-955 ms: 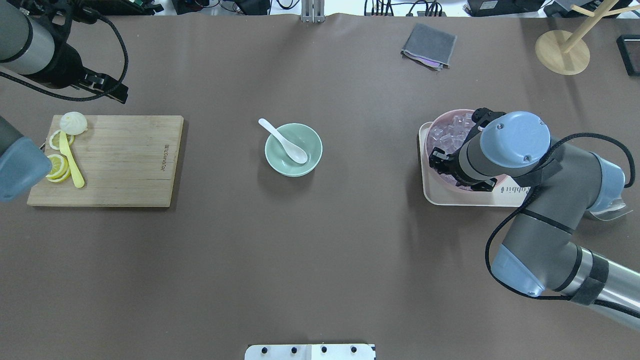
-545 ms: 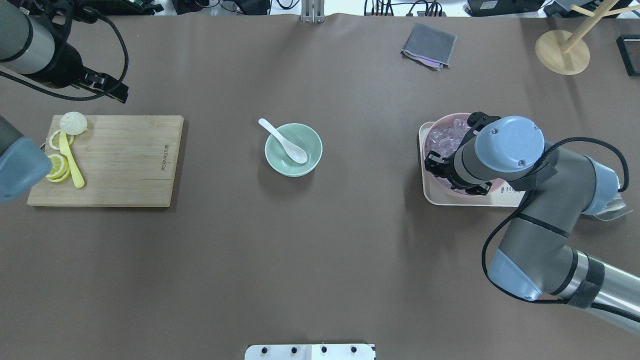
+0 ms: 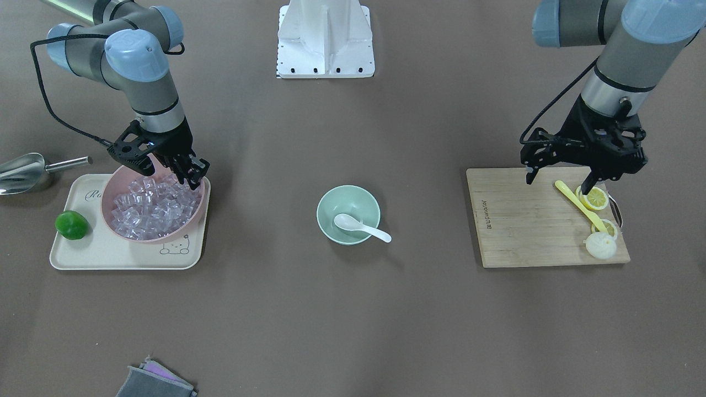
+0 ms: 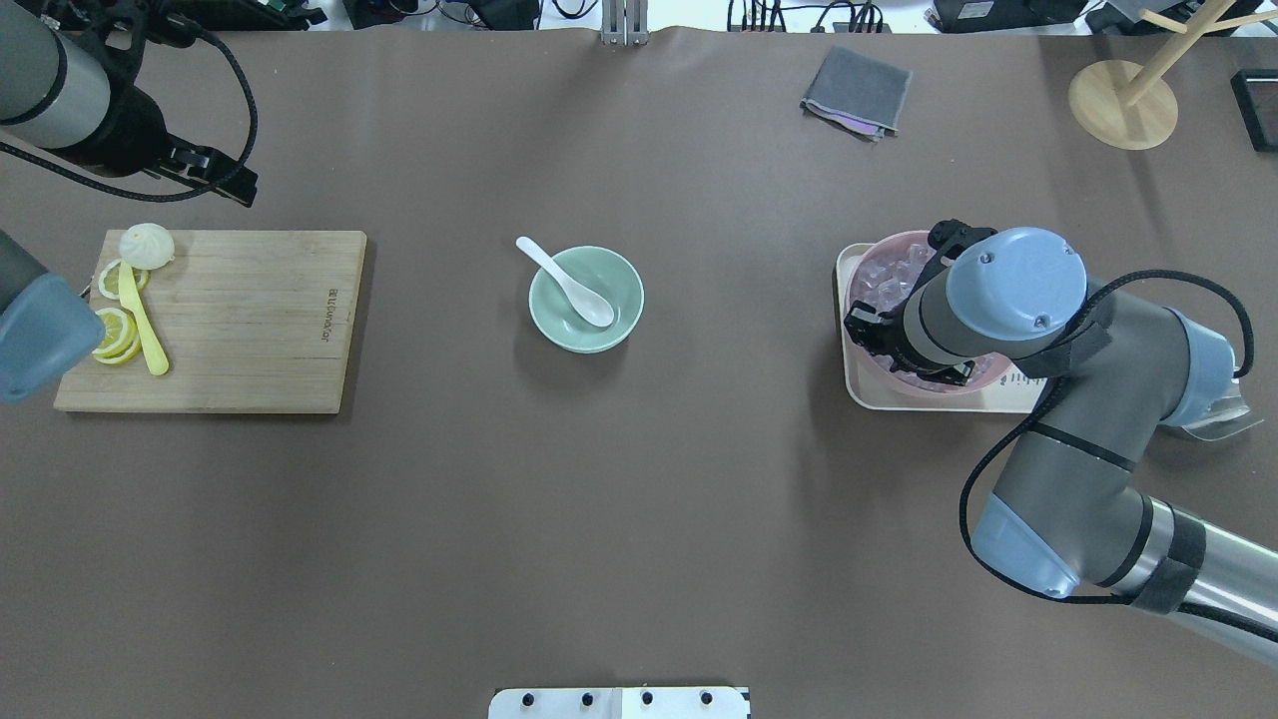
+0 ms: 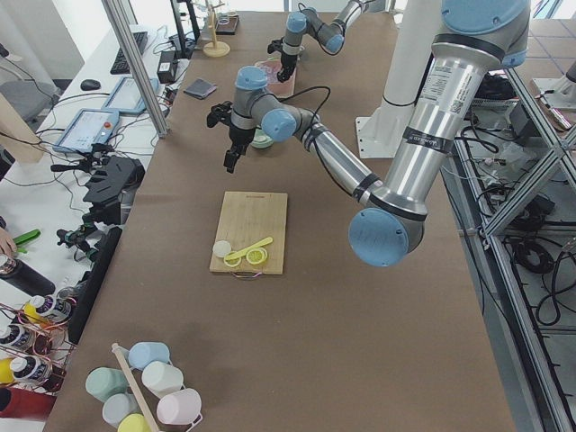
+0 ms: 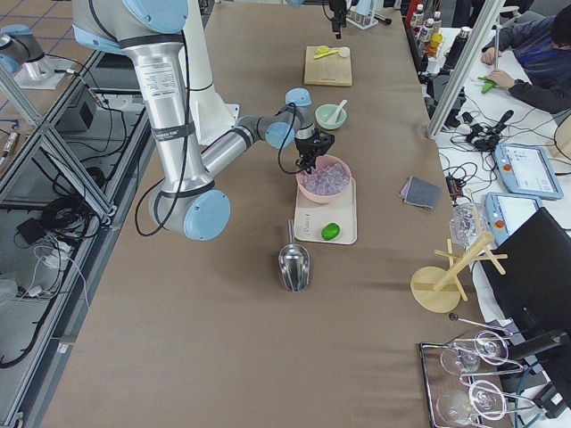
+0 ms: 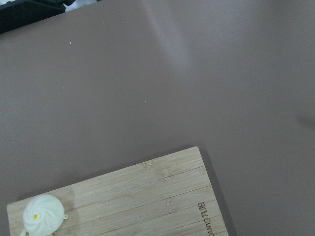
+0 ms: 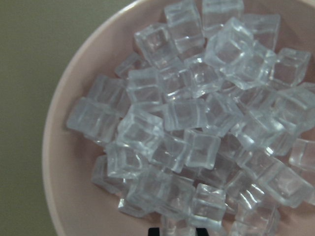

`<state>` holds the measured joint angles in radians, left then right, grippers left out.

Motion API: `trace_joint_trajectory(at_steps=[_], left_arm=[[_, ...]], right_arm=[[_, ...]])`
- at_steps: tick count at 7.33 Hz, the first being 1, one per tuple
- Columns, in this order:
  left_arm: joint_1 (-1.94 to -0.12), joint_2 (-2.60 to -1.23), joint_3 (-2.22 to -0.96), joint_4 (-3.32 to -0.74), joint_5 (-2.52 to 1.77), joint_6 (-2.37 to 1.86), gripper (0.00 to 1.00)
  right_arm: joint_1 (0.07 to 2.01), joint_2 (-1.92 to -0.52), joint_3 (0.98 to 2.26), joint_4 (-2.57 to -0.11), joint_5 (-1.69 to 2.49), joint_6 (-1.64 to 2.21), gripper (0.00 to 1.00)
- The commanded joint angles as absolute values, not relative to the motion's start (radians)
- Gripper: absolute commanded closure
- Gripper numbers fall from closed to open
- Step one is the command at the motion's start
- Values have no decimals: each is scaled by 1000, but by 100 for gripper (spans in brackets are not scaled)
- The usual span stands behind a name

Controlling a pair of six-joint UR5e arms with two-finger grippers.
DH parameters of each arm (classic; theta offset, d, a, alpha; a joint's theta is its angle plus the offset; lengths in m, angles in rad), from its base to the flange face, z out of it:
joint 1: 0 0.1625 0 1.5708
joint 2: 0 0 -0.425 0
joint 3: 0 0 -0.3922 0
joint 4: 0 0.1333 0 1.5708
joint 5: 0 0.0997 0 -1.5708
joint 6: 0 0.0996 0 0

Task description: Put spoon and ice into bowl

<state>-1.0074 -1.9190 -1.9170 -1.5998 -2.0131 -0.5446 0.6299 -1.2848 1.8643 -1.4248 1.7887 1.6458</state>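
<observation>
The white spoon (image 4: 567, 284) lies with its scoop in the mint-green bowl (image 4: 619, 285) at mid-table and its handle over the rim; both also show in the front view, spoon (image 3: 359, 225) and bowl (image 3: 348, 198). Clear ice cubes (image 8: 187, 113) are heaped in a pink bowl (image 3: 106, 199). My right gripper (image 3: 190, 175) hangs over that bowl's inner edge, just above the ice, jaws a little apart, most likely holding ice. My left gripper (image 3: 587, 175) hovers open and empty over the cutting board (image 3: 524, 226).
The pink bowl stands on a cream tray (image 3: 110, 256) with a green lime (image 3: 71, 224). A steel scoop (image 3: 22, 171) lies beside it. The board holds a yellow utensil (image 3: 579, 205), lemon slices and a bun (image 3: 601, 246). A grey cloth (image 4: 857, 90) and wooden stand (image 4: 1123, 100) lie far back.
My right arm has shifted slightly toward the pink bowl's edge nearest the mint bowl. The left arm, spoon and bowl have not moved.
</observation>
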Motion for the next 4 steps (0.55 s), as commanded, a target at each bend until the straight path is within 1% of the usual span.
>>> trace_joint_trajectory(at_steps=[1,2,3,4], left_arm=[[-1009,-1928,-1913,-1580,-2019,-543,1],[-1017,-1951,-1914,-1519,-2049,-540,1],[-1050,-1966,-1913,-1459,-2069,-446,1],[-1122,-1960,-1902,-1415,-2112,-302,1]], right_arm=[[661,-1253,1882,-1434,1795,1580,100],[670,-1217,1882,-1466,1792,1503,100],[682,-1159,1890,-1523,1781,1361,100],[681,-1103,1890,-1531,1760,1262,100]])
